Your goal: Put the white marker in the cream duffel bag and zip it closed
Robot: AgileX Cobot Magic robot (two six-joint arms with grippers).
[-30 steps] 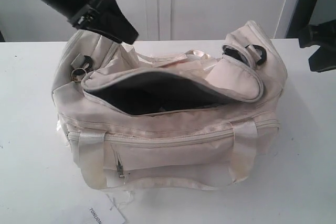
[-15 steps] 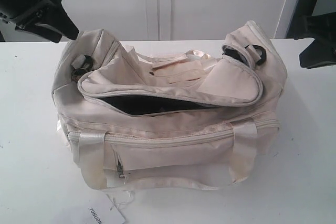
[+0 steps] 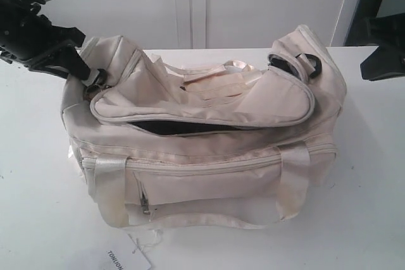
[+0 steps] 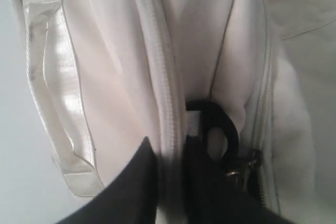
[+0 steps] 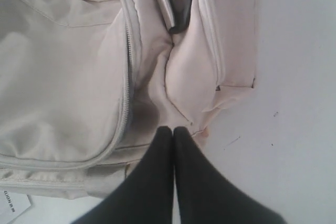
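Observation:
The cream duffel bag point(image 3: 209, 156) lies across the white table. Its top flap sags low, leaving only a dark slit point(image 3: 177, 128) of the opening. The white marker is hidden from every view. My left gripper point(image 3: 88, 77) is at the bag's left end, beside the black strap ring point(image 4: 223, 124) and the gold zip pull point(image 4: 239, 169). Its jaws point(image 4: 169, 142) stand open, with a zip seam point(image 4: 157, 66) of the bag running between them. My right gripper point(image 5: 173, 128) is shut and empty, hovering off the bag's right end point(image 5: 194, 77).
A white paper tag point(image 3: 126, 257) lies on the table point(image 3: 367, 188) in front of the bag. A second black strap ring point(image 3: 297, 64) sits on the bag's right end. The right arm point(image 3: 380, 55) hangs at the far right edge.
My left gripper left the top flap, swung out to the left, then came back down to the bag's left end. The flap dropped and the opening narrowed to a slit. The right gripper stayed shut.

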